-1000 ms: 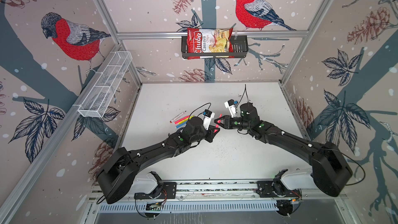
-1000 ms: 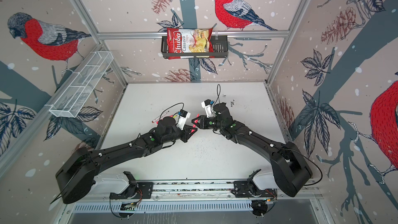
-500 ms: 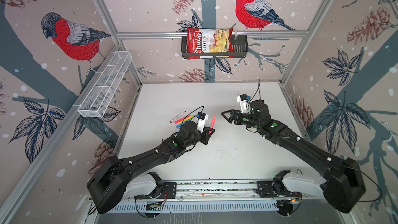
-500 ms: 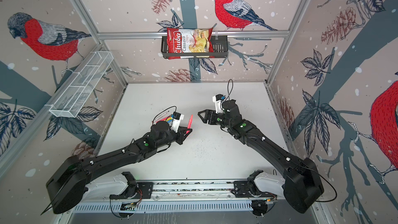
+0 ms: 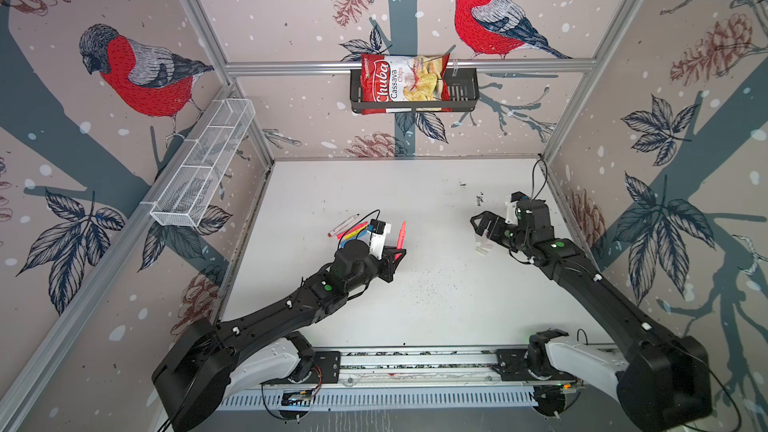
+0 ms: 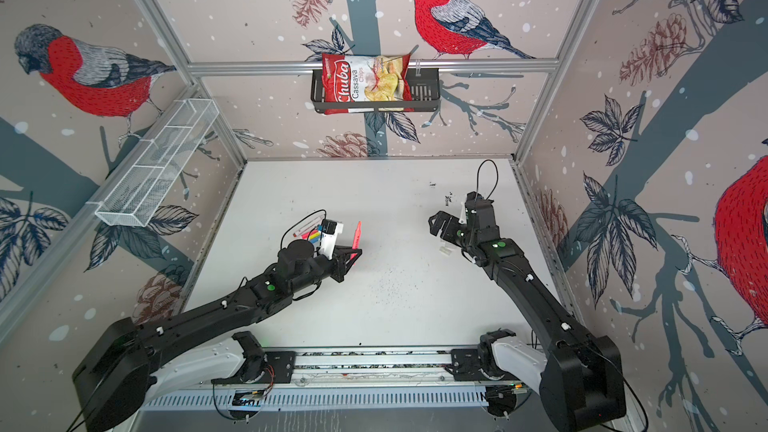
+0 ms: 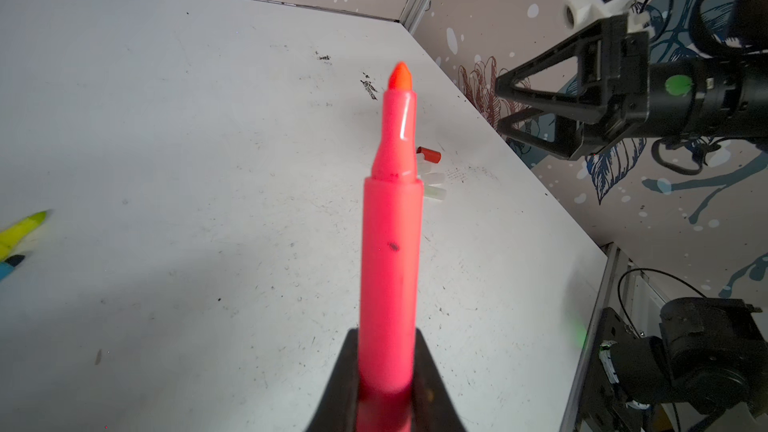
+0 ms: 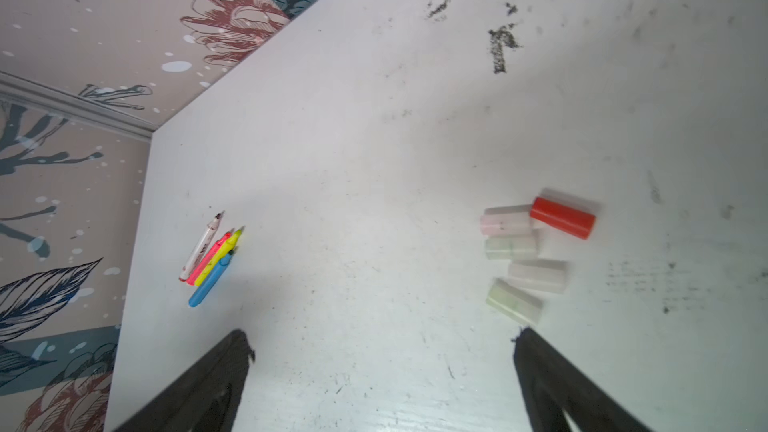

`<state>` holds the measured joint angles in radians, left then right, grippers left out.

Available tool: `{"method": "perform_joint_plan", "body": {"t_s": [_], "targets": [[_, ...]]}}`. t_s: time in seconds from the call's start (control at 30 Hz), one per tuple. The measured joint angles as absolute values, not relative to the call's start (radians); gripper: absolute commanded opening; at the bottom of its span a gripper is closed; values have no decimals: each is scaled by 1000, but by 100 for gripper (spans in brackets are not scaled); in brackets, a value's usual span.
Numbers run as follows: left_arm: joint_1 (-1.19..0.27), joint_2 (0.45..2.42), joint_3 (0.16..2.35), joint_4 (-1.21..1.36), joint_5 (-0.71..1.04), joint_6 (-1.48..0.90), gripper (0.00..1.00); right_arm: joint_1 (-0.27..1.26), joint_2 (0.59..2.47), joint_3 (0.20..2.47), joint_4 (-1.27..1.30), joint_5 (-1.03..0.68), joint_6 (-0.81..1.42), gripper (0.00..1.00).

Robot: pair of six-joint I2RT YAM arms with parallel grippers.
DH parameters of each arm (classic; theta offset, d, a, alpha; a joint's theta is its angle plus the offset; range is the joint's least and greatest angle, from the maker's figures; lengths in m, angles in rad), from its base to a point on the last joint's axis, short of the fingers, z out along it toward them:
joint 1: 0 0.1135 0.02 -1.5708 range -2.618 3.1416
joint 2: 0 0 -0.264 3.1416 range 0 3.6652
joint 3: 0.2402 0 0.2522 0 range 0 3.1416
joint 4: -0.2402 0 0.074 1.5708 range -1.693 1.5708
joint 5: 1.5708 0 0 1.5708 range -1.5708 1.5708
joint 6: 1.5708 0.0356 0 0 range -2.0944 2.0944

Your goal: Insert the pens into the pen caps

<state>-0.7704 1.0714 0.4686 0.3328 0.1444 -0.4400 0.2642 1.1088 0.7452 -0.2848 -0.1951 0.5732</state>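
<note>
While the left gripper (image 7: pixel 386 392) stood clamped on the rear end of a pink marker (image 7: pixel 388 243), the pen jutted out from between its jaws, its bare orange-pink tip uncapped and pointing away from the wrist. In both top views that marker was raised off the white table (image 5: pixel 415 305), left of the middle, tilted with its tip uppermost.

Over on the right side, the right gripper (image 8: pixel 382 347) hung above the table with its jaws spread wide and nothing between them. Just ahead of its fingertips lay the five caps in a loose cluster: the red cap (image 8: pixel 563 218) farthest from the gripper, its end touching one of the four translucent caps (image 8: pixel 511 247), which lay stacked side by side below it. The nearest of these, faintly greenish, sat just beyond one fingertip. From a top view the cluster was mostly hidden under the gripper, so I could only make out a pale smudge there.

The other four pens lay together on the left side of the table, well apart from the caps: the white-barrelled marker (image 8: pixel 201 247), a second pink marker (image 8: pixel 208 259), the yellow marker (image 8: pixel 220 255) and the blue marker (image 8: pixel 210 282), side by side and seemingly touching, all uncapped.
</note>
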Motion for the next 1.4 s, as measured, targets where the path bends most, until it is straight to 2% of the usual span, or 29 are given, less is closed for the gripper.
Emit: {"method": "perform_joint_plan", "body": {"t_s": [0.23,0.73,1.4], "targets": [[-770,1047,458,332,130,-447,0,221,1200,711,-317,-196,545,93],[-770,1030,453,330,105,-463,0,229,1358,694,-286,-215,499,91],[-770,1005,436,326,76,-463,0,248,1458,698,-226,-224,489,90]]}}
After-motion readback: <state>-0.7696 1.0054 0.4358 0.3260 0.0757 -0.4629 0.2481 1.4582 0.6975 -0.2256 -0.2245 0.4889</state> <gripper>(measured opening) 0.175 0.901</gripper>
